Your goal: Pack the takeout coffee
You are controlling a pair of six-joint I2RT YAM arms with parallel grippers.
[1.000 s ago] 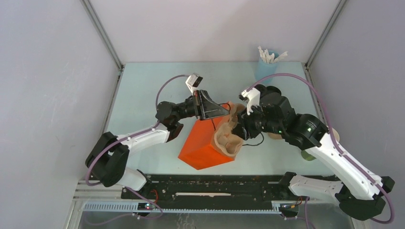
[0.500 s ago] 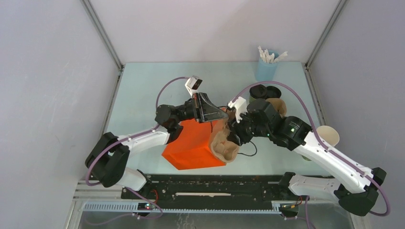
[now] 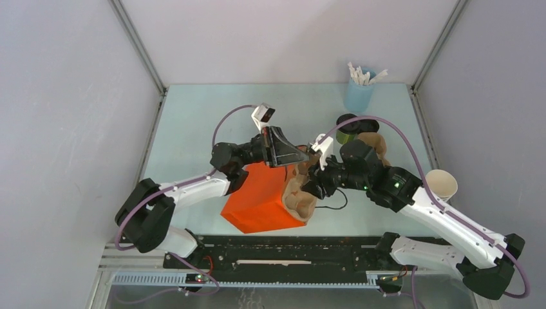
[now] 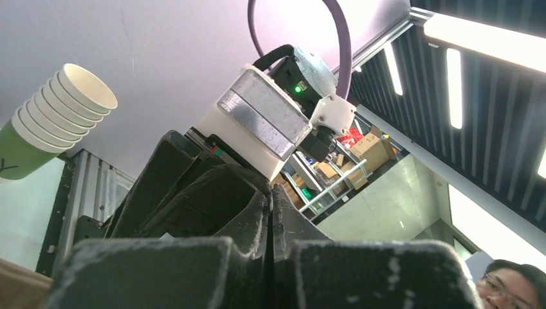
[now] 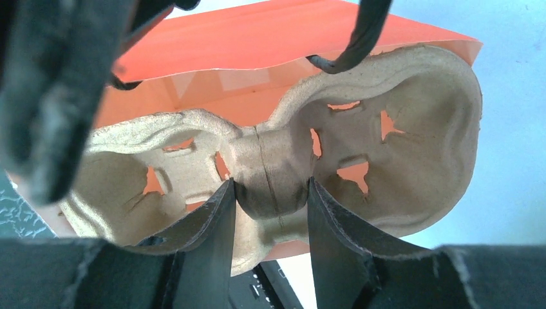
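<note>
The takeout coffee [image 3: 349, 123], an olive-green cup with a black lid, stands on the table behind my right arm, untouched. The orange bag [image 3: 257, 201] lies tilted at the near centre with its mouth to the right. My left gripper [image 3: 288, 153] is shut above the mouth, on the bag's black cord handle [image 5: 358, 40]; its jaws are pressed together in the left wrist view [image 4: 272, 212]. My right gripper [image 3: 311, 183] grips the middle ridge of a brown pulp cup carrier [image 5: 270, 174], holding it at the bag's mouth [image 5: 257, 77].
A second brown carrier [image 3: 377, 143] lies by the coffee. A stack of lidless green cups [image 3: 440, 184] lies at the right edge and shows in the left wrist view [image 4: 51, 125]. A pale blue cup of white sticks [image 3: 358, 91] stands at the back right.
My right gripper has carried the carrier left and nearer, toward the bag's mouth. The bag has swung left and nearer. The lidded cup now shows behind the right arm.
</note>
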